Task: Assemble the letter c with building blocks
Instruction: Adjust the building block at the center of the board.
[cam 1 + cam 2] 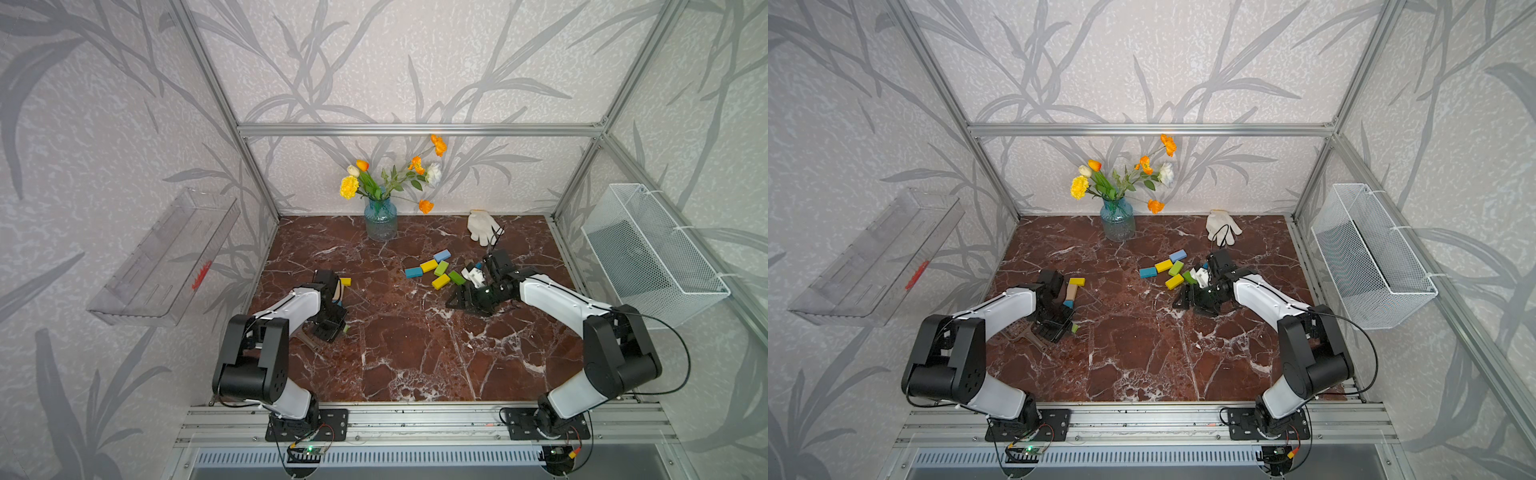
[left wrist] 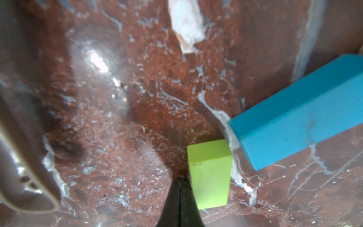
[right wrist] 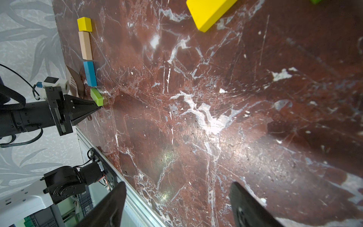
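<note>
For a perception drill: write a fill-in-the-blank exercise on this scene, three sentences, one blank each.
1. The left hand is ___, its tips beside the light green block.
2. In the row by that block, the tan block lies between the yellow block and the ___ one.
3. The right hand stands ___ and holds nothing.
Missing words: shut; blue; open.

Table (image 1: pixel 399 353) mid free; blocks (image 1: pixel 429 265), vase (image 1: pixel 380 222) behind.
</note>
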### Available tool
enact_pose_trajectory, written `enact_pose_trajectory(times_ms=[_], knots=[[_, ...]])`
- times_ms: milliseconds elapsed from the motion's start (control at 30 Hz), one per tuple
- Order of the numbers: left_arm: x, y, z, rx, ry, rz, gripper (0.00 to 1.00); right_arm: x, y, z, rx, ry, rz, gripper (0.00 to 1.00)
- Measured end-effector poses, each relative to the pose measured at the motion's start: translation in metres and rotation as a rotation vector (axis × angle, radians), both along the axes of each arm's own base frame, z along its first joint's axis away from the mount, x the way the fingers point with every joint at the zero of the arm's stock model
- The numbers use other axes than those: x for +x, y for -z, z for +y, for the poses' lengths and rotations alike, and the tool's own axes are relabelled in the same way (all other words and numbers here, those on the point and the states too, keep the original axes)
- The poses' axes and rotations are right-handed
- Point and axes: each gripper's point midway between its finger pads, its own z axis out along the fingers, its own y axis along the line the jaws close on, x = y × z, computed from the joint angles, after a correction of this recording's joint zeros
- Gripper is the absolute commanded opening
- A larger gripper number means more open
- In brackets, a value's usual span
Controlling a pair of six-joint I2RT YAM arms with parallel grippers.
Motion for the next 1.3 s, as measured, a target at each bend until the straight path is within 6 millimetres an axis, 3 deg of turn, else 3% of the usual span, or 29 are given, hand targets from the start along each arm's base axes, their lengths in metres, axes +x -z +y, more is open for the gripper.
enact_pose_trajectory(times_ms=[367,1300], knots=[[0.001,0.000,0.013,0.029,-0.013,-0.005,0.05,-0.004,0.003,0.000,0.002,-0.002,0.014,0.82],[0.018,0.000,0.017,0.028,-0.034,-0.047,0.05,-0.010,0.013,-0.002,-0.002,0.001,0.031,0.82]])
